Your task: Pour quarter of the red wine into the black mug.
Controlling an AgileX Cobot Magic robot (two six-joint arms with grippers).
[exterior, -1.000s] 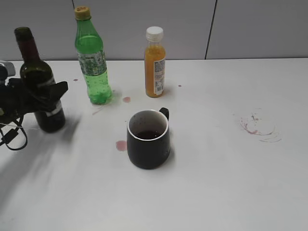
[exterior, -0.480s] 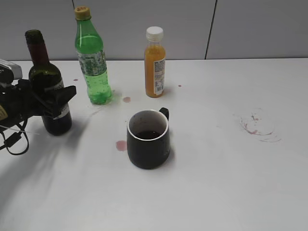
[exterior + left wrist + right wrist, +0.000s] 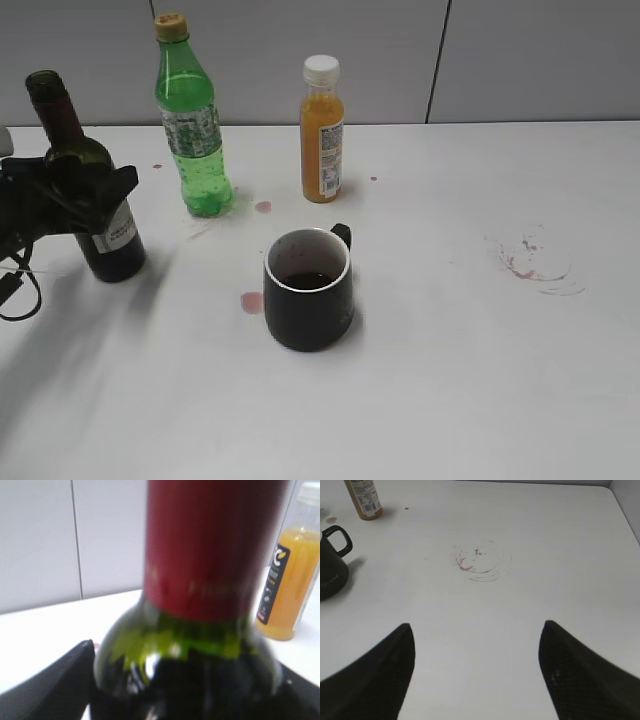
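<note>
Left gripper (image 3: pixel 85 195): jaws around the wine bottle (image 3: pixel 95 215), grip or release unclear | Bottle: tilted, base on desk (image 3: pixel 450 350), far left | Mug (image 3: pixel 308 290): centre, to your gripper's right | Right gripper (image 3: pixel 477 672): wide, empty

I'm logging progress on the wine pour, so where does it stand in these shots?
Done, it seems: the black mug holds dark red liquid, and the wine bottle stands on the table, tilted a little. In hand: the left gripper sits around the bottle's shoulder; whether it is gripping or letting go is unclear. Left: freeing the bottle and pulling clear. The right gripper is open and empty.
</note>
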